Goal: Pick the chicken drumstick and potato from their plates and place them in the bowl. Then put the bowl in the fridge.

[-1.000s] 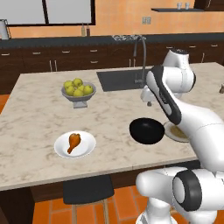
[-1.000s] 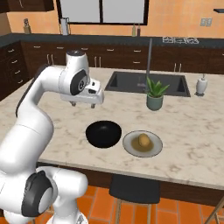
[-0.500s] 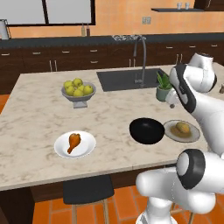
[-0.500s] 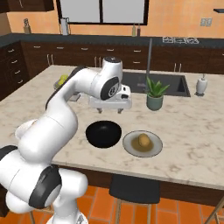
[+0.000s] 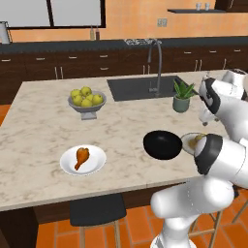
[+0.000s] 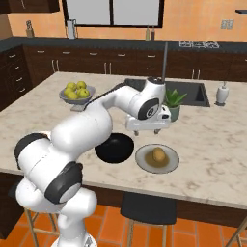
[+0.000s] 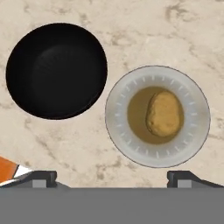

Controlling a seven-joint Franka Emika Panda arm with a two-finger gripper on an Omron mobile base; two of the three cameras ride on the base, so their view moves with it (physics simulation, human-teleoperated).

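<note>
The gripper (image 6: 146,131) hung above the counter (image 6: 212,144) with its jaws spread wide and nothing between them, poised over the grey plate (image 7: 118,127) just past the bowl. On that plate's brown centre lay the potato (image 7: 164,113), untouched. Just beside the plate, not quite touching it, sat the black bowl (image 7: 57,70), with nothing in it. Well apart, toward the other end of the counter, the chicken drumstick (image 5: 81,158) lay on the white plate (image 5: 97,162). Farther back stood a grey fruit bowl (image 5: 87,109) of yellow-green fruit, and near the sink (image 5: 131,89) a small potted plant (image 5: 183,96).
</note>
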